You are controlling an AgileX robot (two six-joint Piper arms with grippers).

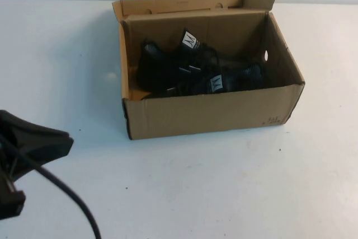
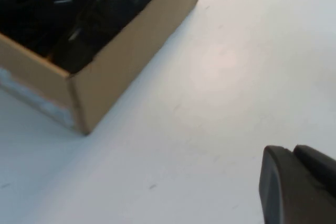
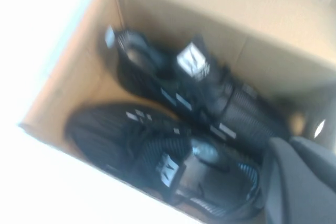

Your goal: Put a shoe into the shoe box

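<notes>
I see both black sneakers lying inside the shoe box (image 1: 210,113). The shoe (image 1: 221,81) nearer the front wall lies lengthwise along that wall, its long axis running left to right across the box; from the right wrist camera its white tongue label (image 3: 169,170) carries a dark logo I can't read as letters. Which end is the toe I can't say for certain from overhead. The second sneaker (image 1: 168,62) sits behind it, toward the back wall, roughly parallel, its own tongue label (image 1: 190,40) standing up with the same dark mark. Small white stripes show on the sides of both.

The box is brown corrugated cardboard, open at the top, lid flap (image 1: 190,3) folded up at the back. A round hole (image 1: 265,55) pierces its right end wall, and small dark print (image 1: 273,121) sits low on the front right corner, too small for me to read.

My right gripper (image 3: 302,182) hangs above the box's right end, its fingers together and holding nothing. My left gripper (image 2: 299,182) hangs well above the white table (image 1: 224,183), near the box's front left corner and apart from it, fingers together and empty.
</notes>
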